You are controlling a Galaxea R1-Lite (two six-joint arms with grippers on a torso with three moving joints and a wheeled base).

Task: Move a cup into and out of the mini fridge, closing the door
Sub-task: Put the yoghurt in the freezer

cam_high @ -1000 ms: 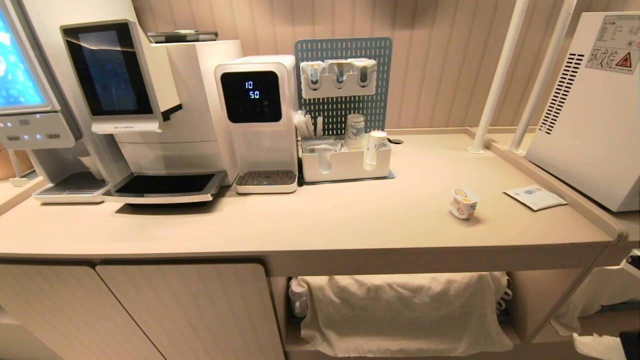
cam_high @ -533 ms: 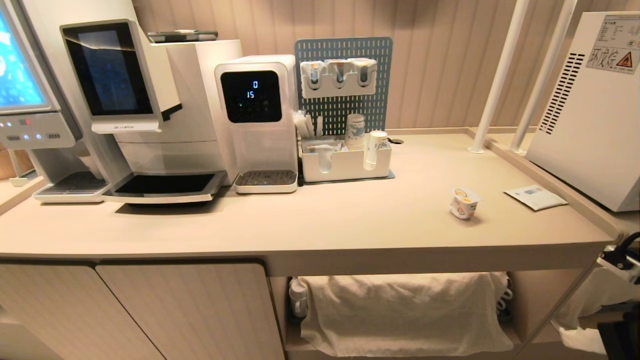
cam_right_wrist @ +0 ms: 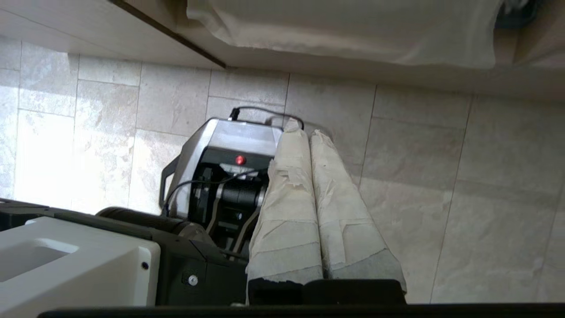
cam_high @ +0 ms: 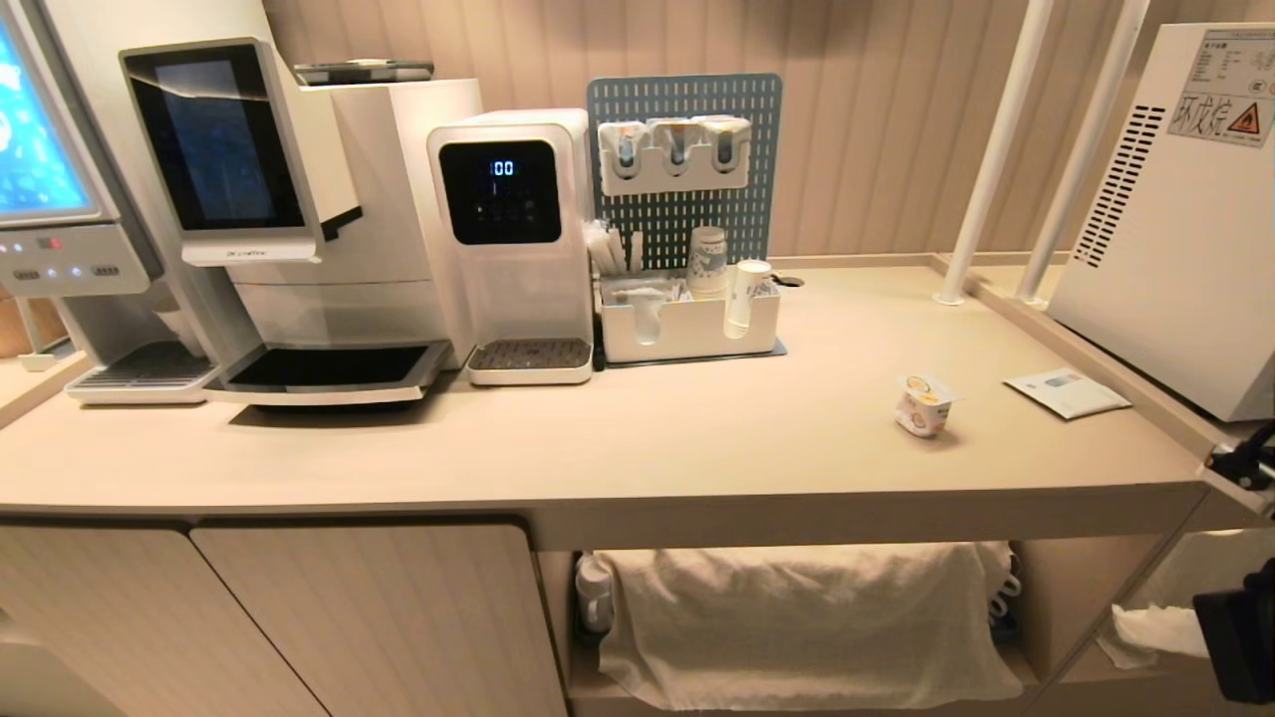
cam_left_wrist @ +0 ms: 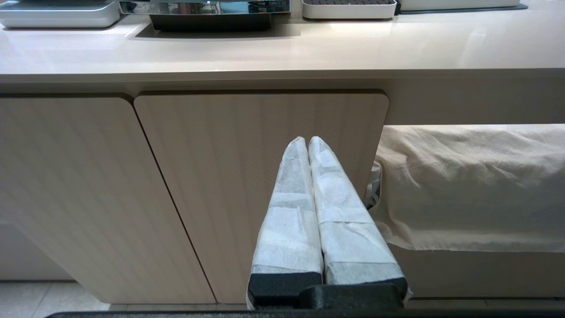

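Observation:
The cup (cam_high: 924, 403), tiny and white with an orange label, stands on the beige counter (cam_high: 697, 438) towards its right end. A boxy white unit with vent slots and a warning sticker, the mini fridge (cam_high: 1165, 249), stands at the far right; its door is out of view. My right gripper (cam_right_wrist: 304, 128) is shut and empty, pointing down at the tiled floor beside my base. Part of the right arm (cam_high: 1240, 463) shows at the counter's right corner. My left gripper (cam_left_wrist: 307, 139) is shut and empty, parked low before a cabinet door (cam_left_wrist: 260, 176).
A coffee machine (cam_high: 299, 219) and a water dispenser (cam_high: 513, 239) stand at the back left. An organiser (cam_high: 687, 324) holds taller paper cups before a blue pegboard. A leaflet (cam_high: 1066, 391) lies near the fridge. Two white posts (cam_high: 996, 149) rise at the back right. A cloth (cam_high: 797, 617) hangs below the counter.
The right arm has shifted along the right edge of the head view, to the counter's corner. The cup and left arm have not moved. The dispenser's display digits changed.

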